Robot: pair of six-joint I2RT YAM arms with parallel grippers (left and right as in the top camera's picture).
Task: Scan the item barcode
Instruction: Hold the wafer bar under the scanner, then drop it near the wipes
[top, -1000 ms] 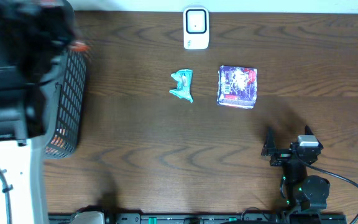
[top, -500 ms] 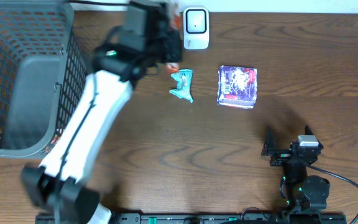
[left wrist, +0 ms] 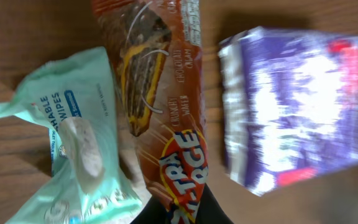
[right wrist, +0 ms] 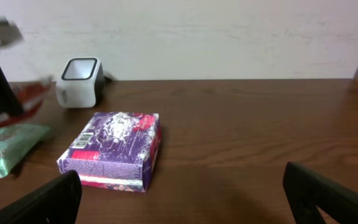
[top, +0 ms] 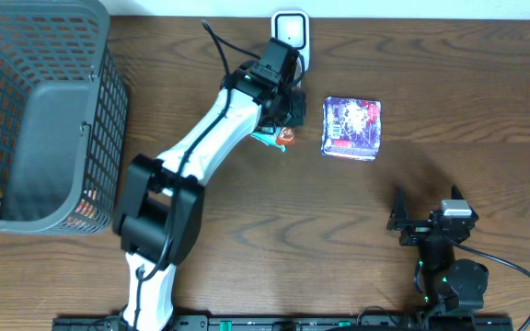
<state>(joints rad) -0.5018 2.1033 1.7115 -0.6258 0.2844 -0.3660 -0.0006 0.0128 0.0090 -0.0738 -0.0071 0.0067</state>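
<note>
The left gripper (top: 288,118) reaches to the far middle of the table (top: 247,239), its jaws clamped together on a brown chocolate wafer bar (left wrist: 166,106). In the wrist view, only a dark wedge of a finger shows at the bottom edge. From overhead, the bar is mostly hidden under the arm, with just an orange scrap visible.

A teal wipes pack (left wrist: 73,155) lies just left of the bar, half covered from above. A purple box (top: 351,128) sits to the right, its print blurred in the wrist view. The white scanner (top: 292,28) stands at the far edge, its lower part cut off by the arm. A grey basket (top: 109,110) fills the far left.

The right gripper (top: 427,204) rests near right, jaws wide apart, holding nothing.
</note>
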